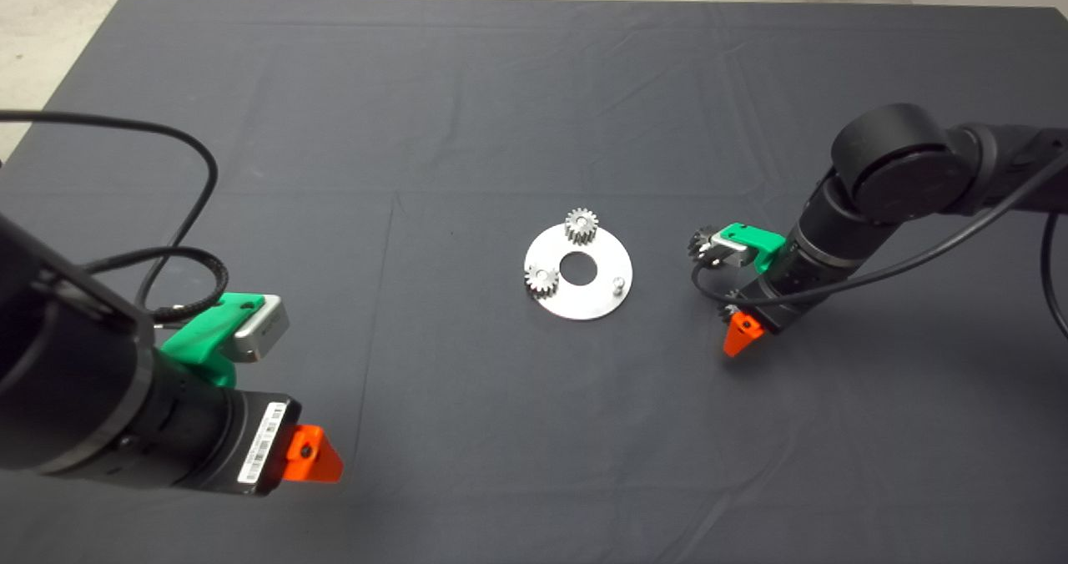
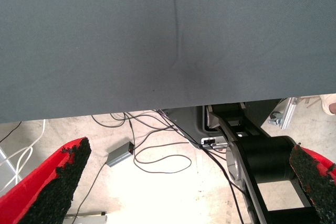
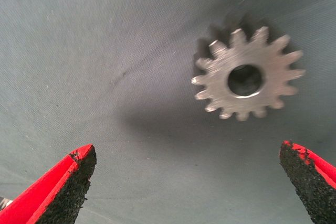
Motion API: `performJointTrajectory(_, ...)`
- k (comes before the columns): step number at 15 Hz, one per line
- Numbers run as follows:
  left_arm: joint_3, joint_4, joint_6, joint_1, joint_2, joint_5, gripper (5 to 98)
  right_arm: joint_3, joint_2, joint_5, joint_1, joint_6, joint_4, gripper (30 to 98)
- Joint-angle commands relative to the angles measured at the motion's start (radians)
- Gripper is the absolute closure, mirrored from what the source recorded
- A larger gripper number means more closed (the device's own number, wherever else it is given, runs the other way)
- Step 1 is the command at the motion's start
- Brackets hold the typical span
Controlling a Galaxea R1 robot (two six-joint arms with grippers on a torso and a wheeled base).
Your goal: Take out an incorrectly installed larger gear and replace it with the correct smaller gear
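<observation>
Silver plate sits mid-frame in the head view with one peg bare. The right gripper hangs over the mat to its right, nearer than the left gripper at lower left. Left wrist view: fingers spread, empty, mat edge and floor cables beyond. Right wrist view shows the smaller gear flat on the mat, upper right of the wide-open, empty pincer
</observation>
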Motion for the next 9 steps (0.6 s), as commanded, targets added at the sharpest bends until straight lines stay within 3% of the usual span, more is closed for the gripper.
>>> performJointTrajectory(1,0.015,-0.016,-0.003,-0.010,-0.001,0.004,5.8,0.004,0.000,-0.131,-0.008,-0.033,-0.109,36.2)
performJointTrajectory(5,0.015,-0.017,-0.003,-0.010,-0.002,0.004,5.8,0.009,-0.003,-0.131,-0.007,-0.052,-0.195,36.2)
performJointTrajectory(9,0.015,-0.016,-0.003,-0.010,-0.002,0.004,5.8,0.009,0.000,-0.131,-0.007,-0.052,-0.226,36.2)
